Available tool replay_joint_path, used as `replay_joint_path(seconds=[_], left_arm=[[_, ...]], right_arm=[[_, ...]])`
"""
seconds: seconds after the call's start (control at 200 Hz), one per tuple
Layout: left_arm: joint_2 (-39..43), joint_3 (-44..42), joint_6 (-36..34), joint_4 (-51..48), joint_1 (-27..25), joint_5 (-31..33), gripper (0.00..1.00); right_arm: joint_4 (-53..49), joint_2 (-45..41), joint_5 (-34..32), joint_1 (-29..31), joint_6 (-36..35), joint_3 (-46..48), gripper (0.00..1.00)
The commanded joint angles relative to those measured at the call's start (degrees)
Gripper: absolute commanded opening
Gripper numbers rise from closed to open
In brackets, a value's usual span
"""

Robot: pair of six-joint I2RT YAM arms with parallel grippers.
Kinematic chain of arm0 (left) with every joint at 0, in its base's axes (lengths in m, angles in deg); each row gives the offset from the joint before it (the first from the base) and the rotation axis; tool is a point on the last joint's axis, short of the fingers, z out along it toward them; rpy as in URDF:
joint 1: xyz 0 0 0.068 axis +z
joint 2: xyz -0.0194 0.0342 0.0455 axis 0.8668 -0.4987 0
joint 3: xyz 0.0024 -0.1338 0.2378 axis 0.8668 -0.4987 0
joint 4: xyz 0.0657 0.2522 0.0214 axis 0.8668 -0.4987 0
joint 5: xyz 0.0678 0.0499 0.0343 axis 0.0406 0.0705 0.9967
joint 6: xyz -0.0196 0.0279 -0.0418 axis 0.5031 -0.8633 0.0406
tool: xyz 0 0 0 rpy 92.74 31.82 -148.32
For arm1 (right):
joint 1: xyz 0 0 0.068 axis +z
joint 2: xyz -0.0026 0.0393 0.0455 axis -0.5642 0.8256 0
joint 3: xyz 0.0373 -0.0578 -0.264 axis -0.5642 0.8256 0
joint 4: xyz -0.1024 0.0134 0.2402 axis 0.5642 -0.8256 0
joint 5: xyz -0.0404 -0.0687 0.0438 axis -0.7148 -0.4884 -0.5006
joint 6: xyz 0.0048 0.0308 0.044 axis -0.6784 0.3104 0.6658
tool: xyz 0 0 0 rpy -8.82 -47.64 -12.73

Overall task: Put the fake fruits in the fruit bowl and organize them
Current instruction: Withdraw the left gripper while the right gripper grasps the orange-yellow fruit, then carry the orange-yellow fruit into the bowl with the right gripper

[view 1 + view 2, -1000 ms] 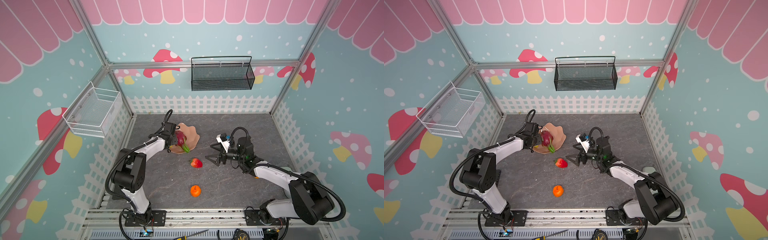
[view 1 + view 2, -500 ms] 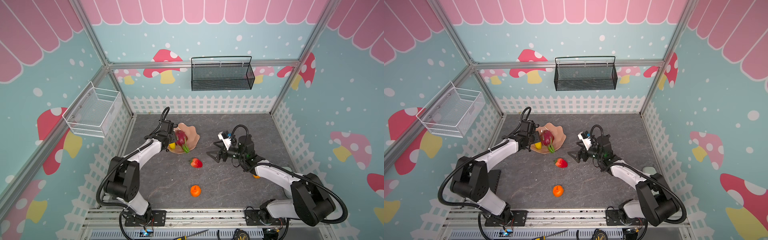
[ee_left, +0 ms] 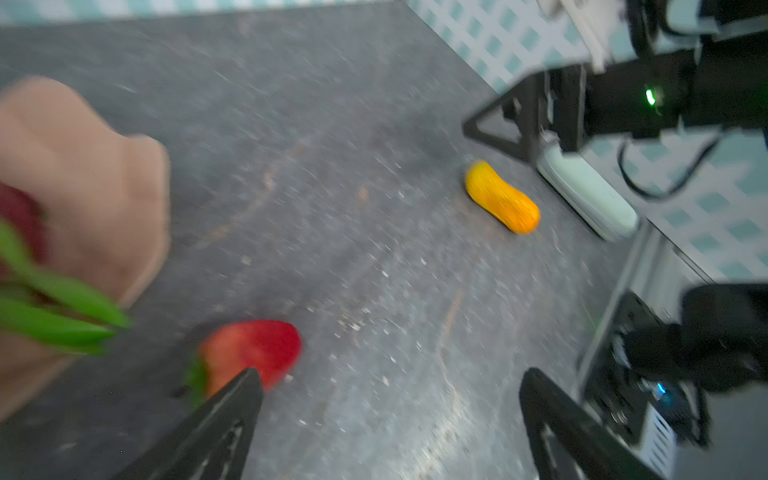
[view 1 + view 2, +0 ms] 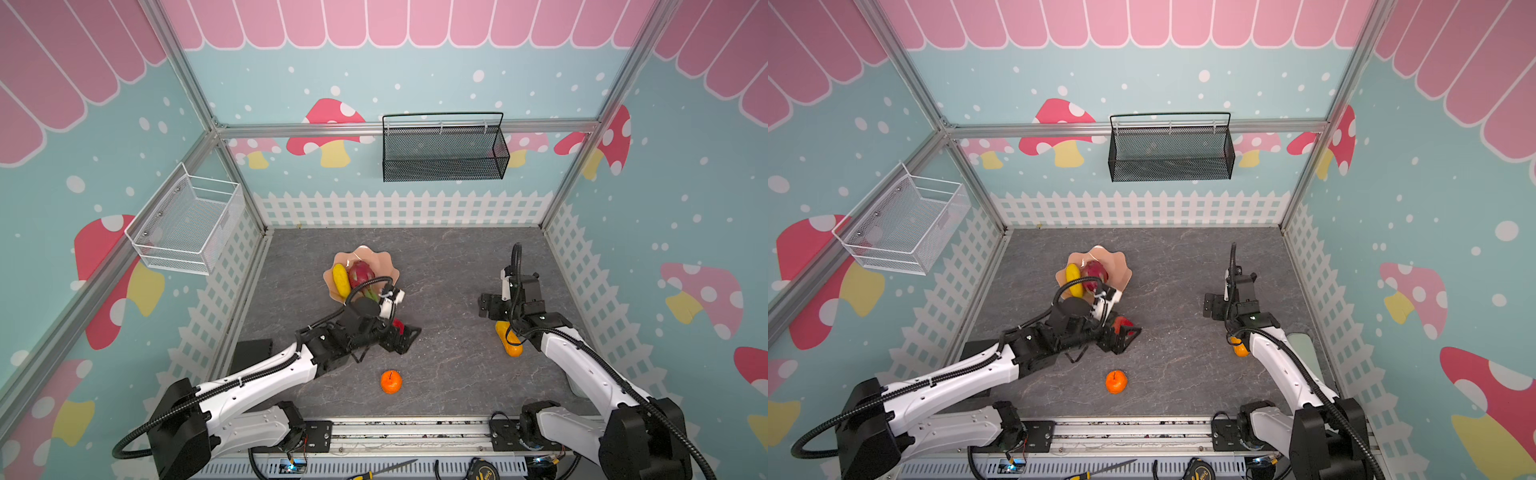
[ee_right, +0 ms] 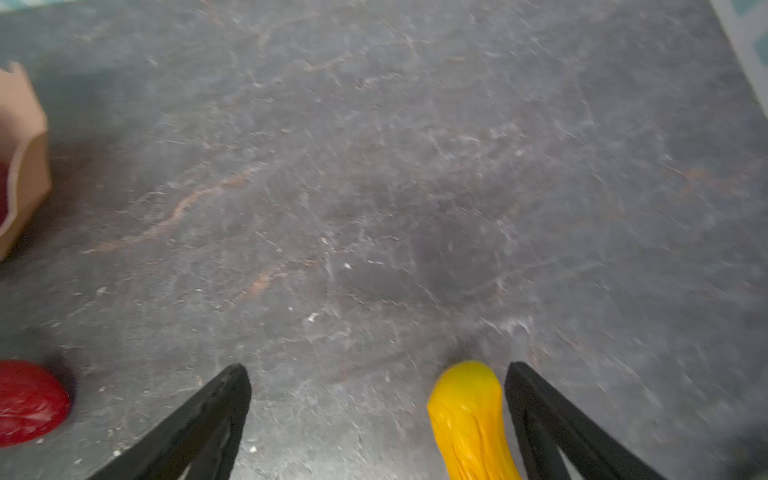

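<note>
Mid-bench, left gripper (image 3: 388, 376) gapes empty by the strawberry (image 3: 253, 353); right gripper (image 5: 376, 368), equally wide and empty, might knock the orange-yellow fruit (image 5: 469, 415) rolling.

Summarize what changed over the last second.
Left gripper let go of the yellow fruit in the bowl, opened, and swung back to the strawberry. Right gripper, open throughout, pulled away from the strawberry to hover near the orange-yellow fruit. Dragon fruit, strawberry, orange and bowl stayed put.
</note>
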Motion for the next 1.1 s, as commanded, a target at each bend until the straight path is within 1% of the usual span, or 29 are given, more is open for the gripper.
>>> replay_joint_path(seconds=[0.0,0.045,0.075,0.145,0.255,0.285,0.36,0.52,0.565,0.64,0.691,0.761,0.796,0.876,0.926,0.971,1.026,1.046,1.096], left_arm=[[-1.41,-4.62,2.86,17.34,-3.61,-7.11,1.0],[-2.6,-5.24,2.83,19.36,-5.28,-6.62,1.0],[-3.23,-5.2,2.67,19.49,-6.21,-5.86,1.0],[-4.37,-5.16,3.3,18.77,-7.44,-3.49,1.0],[-5.08,-5.7,3.81,18.2,-8.22,-2.69,1.0],[-4.91,-6.01,3.86,18.15,-8.32,-2.49,1.0],[-4.26,-7.11,3.55,18.93,-8.36,-2.17,1.0],[-3.68,-7.74,3.26,19.83,-8.34,-0.49,1.0],[-3.68,-7.66,3.57,19.61,-8.37,-0.12,1.0],[-2.99,-7.37,4.18,18.81,-8.31,1.05,1.0],[-2.02,-7.3,4.4,17.47,-8.35,2.53,1.0],[0.17,-6.72,3.94,14.15,-8.29,5.02,1.0],[1.52,-6.17,3.47,11.94,-8.32,6.57,1.0],[4.9,-3.56,1.89,4.06,-8.04,11.77,1.0],[6.68,-0.53,1.59,-1.91,-6.52,15.65,1.0],[7.53,2.61,1.17,-7.97,-3.46,16.35,1.0],[7.84,6.26,0.87,-14.89,1.7,14.77,1.0],[7.79,7.24,0.9,-16.82,3.96,13.92,1.0],[7.6,9.07,1.16,-19.82,9.54,9.92,1.0]], right_arm=[[-15.58,4.99,-7.4,0.13,2.52,-4.93,0.97],[-15.97,6.94,-3.7,0.11,1.56,-5.24,0.95],[-16.7,8.2,-2.46,0.14,1.47,-5.54,0.95],[-18.74,11.22,-2.83,0.16,2.4,-5.69,0.95],[-19.87,14.35,-1.02,0.2,3.5,-4.32,0.93],[-20.19,14.52,-1.51,0.22,4.02,-3.8,0.92],[-22.27,14.7,-5.53,0.22,6.12,-3.65,0.9],[-22.46,15.83,-6.71,0.14,6.35,-3.93,0.88],[-21.7,16.89,-5.78,0.21,5.64,-3.78,0.82],[-21.3,18.7,-5.63,0.17,5.32,-3.86,0.67],[-20.74,19.55,-4.7,0.24,4.68,-3.8,0.61],[-20.1,19.7,-4.26,0.22,3.98,-4.33,0.43],[-19.62,19.25,-4.12,0.22,3.52,-4.59,0.41],[-17.73,17.34,-0.65,1.29,1.03,-6.85,0.39],[-16.0,16.27,2.09,2.89,-0.18,-9.37,0.38],[-14.1,16.09,5.0,4.5,-1.02,-12.18,0.38],[-11.71,17.17,8.66,7.05,-2.02,-16.71,0.38],[-10.64,17.92,10.94,8.1,-2.31,-18.47,0.38],[-7.85,20.62,15.13,10.8,-3.27,-23.28,0.38]])
